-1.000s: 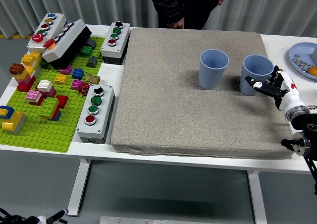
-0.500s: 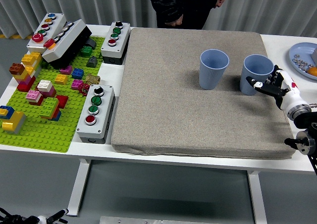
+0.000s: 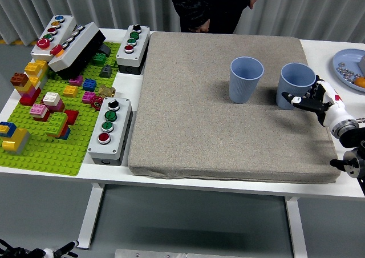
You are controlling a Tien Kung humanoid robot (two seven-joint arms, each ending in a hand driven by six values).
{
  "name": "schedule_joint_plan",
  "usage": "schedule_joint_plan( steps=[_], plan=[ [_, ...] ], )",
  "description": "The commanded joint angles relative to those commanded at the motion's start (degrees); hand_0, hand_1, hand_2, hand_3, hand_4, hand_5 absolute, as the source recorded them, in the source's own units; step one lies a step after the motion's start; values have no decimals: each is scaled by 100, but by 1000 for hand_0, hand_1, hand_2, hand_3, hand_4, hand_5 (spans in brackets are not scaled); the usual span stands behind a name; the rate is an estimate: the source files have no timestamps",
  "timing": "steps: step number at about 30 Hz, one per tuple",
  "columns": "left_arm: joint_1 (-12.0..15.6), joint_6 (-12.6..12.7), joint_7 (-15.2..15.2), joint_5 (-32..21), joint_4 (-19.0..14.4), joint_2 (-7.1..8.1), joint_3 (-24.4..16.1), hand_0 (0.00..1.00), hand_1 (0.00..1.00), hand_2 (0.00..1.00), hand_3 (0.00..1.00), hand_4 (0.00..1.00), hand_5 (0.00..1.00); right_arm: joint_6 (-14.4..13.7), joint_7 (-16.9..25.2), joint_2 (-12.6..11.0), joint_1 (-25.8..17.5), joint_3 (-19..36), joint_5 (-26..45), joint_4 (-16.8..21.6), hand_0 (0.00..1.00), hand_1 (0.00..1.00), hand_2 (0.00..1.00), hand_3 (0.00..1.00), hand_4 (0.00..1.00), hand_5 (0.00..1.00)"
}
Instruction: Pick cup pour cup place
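Two light blue cups stand upright on the grey mat [image 3: 217, 138]: the left cup [image 3: 246, 80] and the right cup [image 3: 296, 82]. My right hand [image 3: 308, 100] comes in from the right edge and sits low against the right cup's near right side. Its thumb lies in front of the cup and its fingers [image 3: 317, 90] are by the cup's right wall, loosely spread, and the cup rests on the mat. My left hand [image 3: 40, 251] hangs below the table at the bottom left corner, with only spread fingertips showing.
A green baseplate [image 3: 40, 155] with several toy bricks and grey button boxes [image 3: 110, 129] fills the table's left side. A blue plate [image 3: 349, 61] with small items sits at the far right. A person in dark clothes [image 3: 214, 4] stands behind the table, hands down.
My right hand and wrist have stayed almost in place. The right cup has barely shifted. The person has swayed a little.
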Motion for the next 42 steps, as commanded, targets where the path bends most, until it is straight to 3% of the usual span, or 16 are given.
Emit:
schedule_joint_plan(
  steps=[16,24,31,34,38,42],
  plan=[
    [64,5,0,-8,0,18,-28,854,867,885,771,600,998,60,-193,-309,-279,126,-152,401,997,949,998,998,859,228],
    [90,17,-4,-20,0,22,-57,854,867,885,771,601,998,76,-271,-496,-594,348,-243,803,998,949,998,998,859,228],
    [66,20,-9,-20,0,33,-67,855,868,885,771,601,998,41,-466,-786,-322,534,-347,1139,998,949,998,998,854,235],
    [62,16,-7,-40,0,45,-62,855,868,885,771,601,998,93,-718,-1004,7,580,-379,1245,998,949,998,998,854,235],
    [52,9,-4,-27,0,51,-65,855,868,885,770,602,998,-192,-633,-1062,444,558,-209,1128,993,942,998,974,846,250],
    [45,7,-7,-57,0,51,-45,855,868,885,770,602,998,-980,12,-910,761,519,507,885,993,942,998,974,846,250]
  ],
)
